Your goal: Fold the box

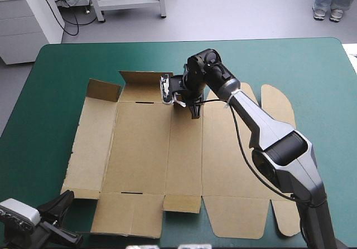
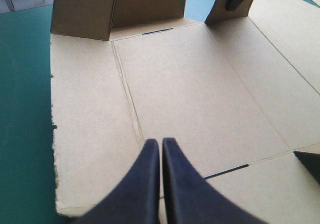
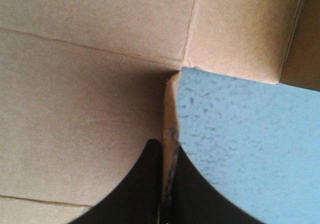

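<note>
Where the one brown box's far flap stands, the right gripper pinches it. The left gripper hovers closed over its near corner.

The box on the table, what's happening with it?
Two robot arms are folding a brown box that lies mostly flat on the table. The right fingers are shut on a flap at its far edge, beside two flaps already standing. The left fingers, shut, hover over its near left corner.

Bright, even light from above, only soft shadow on the box beside the right end effector.
</note>
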{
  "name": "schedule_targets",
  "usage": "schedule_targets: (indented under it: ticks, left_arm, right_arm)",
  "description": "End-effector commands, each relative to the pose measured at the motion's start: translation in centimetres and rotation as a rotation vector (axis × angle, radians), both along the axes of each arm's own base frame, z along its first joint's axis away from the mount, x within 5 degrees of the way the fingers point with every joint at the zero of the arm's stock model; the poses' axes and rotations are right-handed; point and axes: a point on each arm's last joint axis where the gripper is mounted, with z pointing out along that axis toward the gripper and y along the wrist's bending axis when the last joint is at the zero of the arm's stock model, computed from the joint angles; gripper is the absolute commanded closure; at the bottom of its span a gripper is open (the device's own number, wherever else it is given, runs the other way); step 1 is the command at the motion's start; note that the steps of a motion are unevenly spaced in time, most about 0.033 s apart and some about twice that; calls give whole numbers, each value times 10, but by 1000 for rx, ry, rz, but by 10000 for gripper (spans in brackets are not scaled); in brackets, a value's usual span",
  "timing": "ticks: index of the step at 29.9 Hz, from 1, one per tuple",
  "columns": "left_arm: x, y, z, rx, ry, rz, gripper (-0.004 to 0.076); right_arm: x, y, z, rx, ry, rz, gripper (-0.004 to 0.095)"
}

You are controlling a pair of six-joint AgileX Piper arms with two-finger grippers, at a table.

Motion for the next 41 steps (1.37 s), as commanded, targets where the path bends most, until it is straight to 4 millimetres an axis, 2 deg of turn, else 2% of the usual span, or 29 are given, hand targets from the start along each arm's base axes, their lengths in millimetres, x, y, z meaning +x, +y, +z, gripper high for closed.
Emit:
schedule_targets:
  ticks: [1, 10, 20, 27, 31, 36, 38, 41]
  left_arm:
    - [-2, 0, 13, -41, -92, -6, 732]
    - [-2, 0, 13, -41, -92, -6, 732]
    - [-2, 0, 13, -41, -92, -6, 732]
    - [-2, 0, 13, -41, -92, -6, 732]
    - [-2, 0, 13, -41, -92, -6, 732]
    - [-2, 0, 13, -41, -92, -6, 732]
    - [-2, 0, 13, -41, -92, -6, 732]
    - [-2, 0, 13, -41, -92, -6, 732]
  right_arm:
    - [-10, -9, 45, 12, -116, 44, 926]
    - [-15, -1, 44, 108, -52, 52, 926]
    - [-1, 9, 4, 102, 52, -28, 926]
    - [4, 9, -3, 115, 58, -111, 904]
    - [5, 9, -3, 111, 55, -110, 764]
    - [6, 9, 1, 127, 26, -116, 478]
    - [6, 9, 7, 145, 9, -123, 433]
    - [7, 10, 23, 197, -21, -163, 428]
